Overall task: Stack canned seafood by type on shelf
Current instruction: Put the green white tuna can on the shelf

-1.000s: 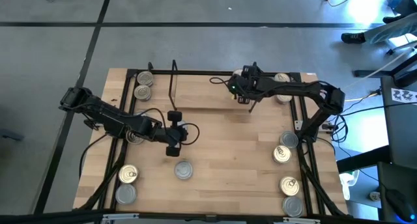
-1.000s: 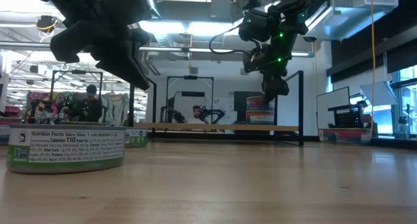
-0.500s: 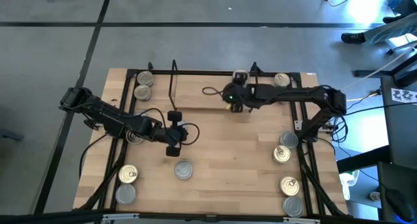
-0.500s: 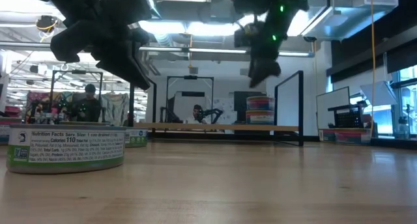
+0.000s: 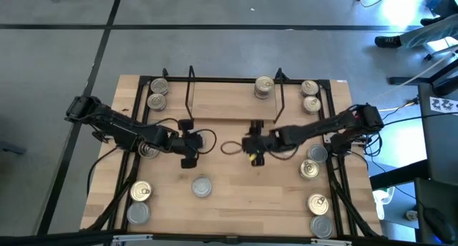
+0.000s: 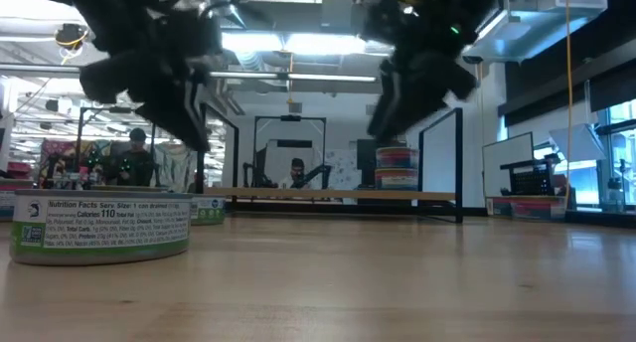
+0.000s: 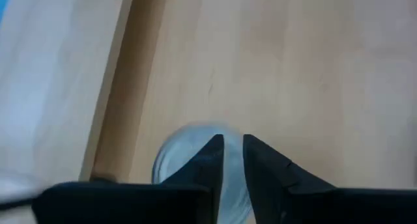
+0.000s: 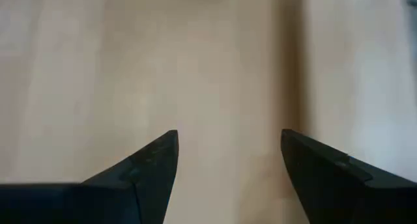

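The shelf (image 5: 222, 99) is a low black wire rack with a light board, at the table's far middle. A stack of tins (image 5: 263, 87) rests on the right end of its board; the low view shows the same stack (image 6: 397, 169). Other tins lie flat on the table, among them a silver-topped one (image 5: 202, 187) near the front edge. My left gripper (image 5: 187, 144) hovers over the table's middle left, fingers almost together (image 7: 232, 149), with a silver tin (image 7: 186, 160) below and beyond them. My right gripper (image 5: 254, 147) hovers beside it, open (image 8: 228, 152) over bare wood.
Pairs of tins sit at the far left (image 5: 157, 94), far right (image 5: 310, 95), right side (image 5: 312, 161), near right (image 5: 319, 214) and near left (image 5: 139, 202). One tin (image 5: 149, 151) lies under my left arm. The shelf's upright loops (image 5: 190, 92) stand behind both grippers.
My right gripper has pulled away from the tin stack on the shelf, moving toward the near edge and leftward to the table's middle, leaving the stack uncovered. My left gripper has shifted a little toward the far edge.
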Robot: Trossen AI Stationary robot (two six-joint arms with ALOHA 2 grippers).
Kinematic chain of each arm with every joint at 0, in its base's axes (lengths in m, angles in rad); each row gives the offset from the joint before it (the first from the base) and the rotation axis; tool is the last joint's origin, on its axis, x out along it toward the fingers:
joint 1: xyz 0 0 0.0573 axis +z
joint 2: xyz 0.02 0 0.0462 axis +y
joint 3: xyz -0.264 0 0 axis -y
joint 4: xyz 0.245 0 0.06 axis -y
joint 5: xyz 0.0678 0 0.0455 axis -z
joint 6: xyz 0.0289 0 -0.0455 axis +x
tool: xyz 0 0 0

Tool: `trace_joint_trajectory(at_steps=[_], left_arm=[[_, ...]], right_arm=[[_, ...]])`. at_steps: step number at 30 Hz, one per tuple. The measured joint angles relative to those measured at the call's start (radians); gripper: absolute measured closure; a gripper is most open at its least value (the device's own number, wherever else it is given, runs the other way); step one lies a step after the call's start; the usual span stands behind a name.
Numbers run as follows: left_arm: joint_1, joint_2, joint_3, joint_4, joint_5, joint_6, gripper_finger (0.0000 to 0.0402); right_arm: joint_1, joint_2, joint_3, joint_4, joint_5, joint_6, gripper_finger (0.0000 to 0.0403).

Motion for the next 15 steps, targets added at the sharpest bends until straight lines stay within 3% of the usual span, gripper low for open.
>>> trace_joint_trajectory(at_steps=[6,11,15], left_arm=[[0.069,0.004,-0.066,0.019,0.018,-0.093,0.033],[0.122,0.029,-0.119,0.149,0.218,-0.097,0.0344],[0.126,0.082,-0.122,0.233,0.241,-0.093,0.0357]], right_arm=[[0.065,0.001,-0.183,0.201,0.001,0.14,0.0134],[0.113,0.002,-0.255,0.24,0.002,0.228,0.0134],[0.146,0.002,-0.278,0.24,0.002,0.264,0.0134]])
